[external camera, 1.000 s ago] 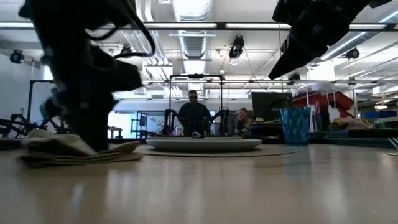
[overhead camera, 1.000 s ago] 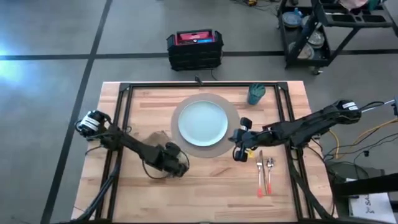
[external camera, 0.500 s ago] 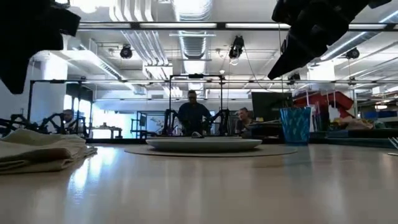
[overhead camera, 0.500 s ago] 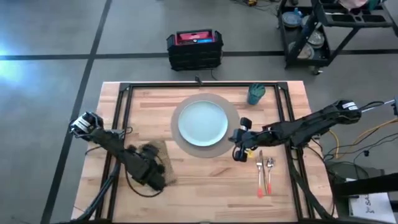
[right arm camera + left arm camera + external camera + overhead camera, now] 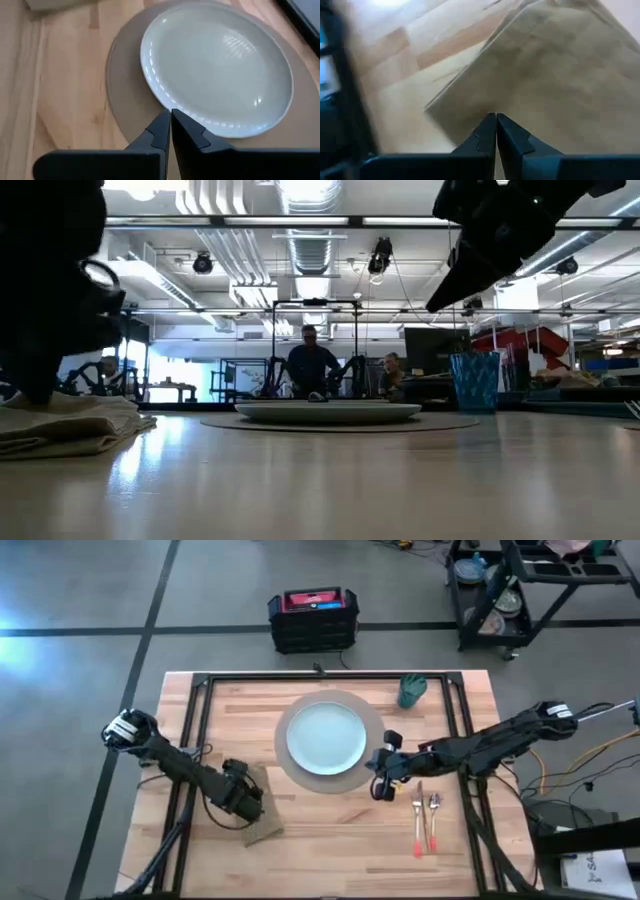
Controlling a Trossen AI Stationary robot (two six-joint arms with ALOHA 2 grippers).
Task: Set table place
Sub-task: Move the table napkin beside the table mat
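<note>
A folded brown napkin [image 5: 266, 822] [image 5: 60, 425] lies flat on the table [image 5: 330, 840], near its left front. My left gripper [image 5: 244, 804] [image 5: 495, 118] is shut and stands low over the napkin's top. The pale plate [image 5: 326, 736] rests on the round tan mat [image 5: 300, 776] at the table's middle. My right gripper [image 5: 381, 785] [image 5: 170, 114] is shut and hangs above the mat's right edge, touching nothing. The orange-handled fork [image 5: 418, 822] and spoon [image 5: 433, 820] lie right of the mat. The teal cup [image 5: 411, 690] stands at the far right. My left gripper points its shut fingers slanting down at the napkin's top layer [image 5: 520, 95], a little in from one edge. In the low view the gripper's dark bulk reaches down to the cloth [image 5: 35, 398]. I cannot tell whether the fingertips touch it. The napkin lies flat on the table.
A black rail frame [image 5: 203, 710] runs around the tabletop. Bare wood lies along the near edge. On the floor beyond the far edge stand a black crate [image 5: 313, 618] and a black cart [image 5: 520, 590]. People [image 5: 312, 365] sit in the room behind.
My left gripper has drawn back toward the table's left edge. The napkin has slid with it toward the left and near edges, then stayed put. The gripper rose off the cloth and has come down over it again.
</note>
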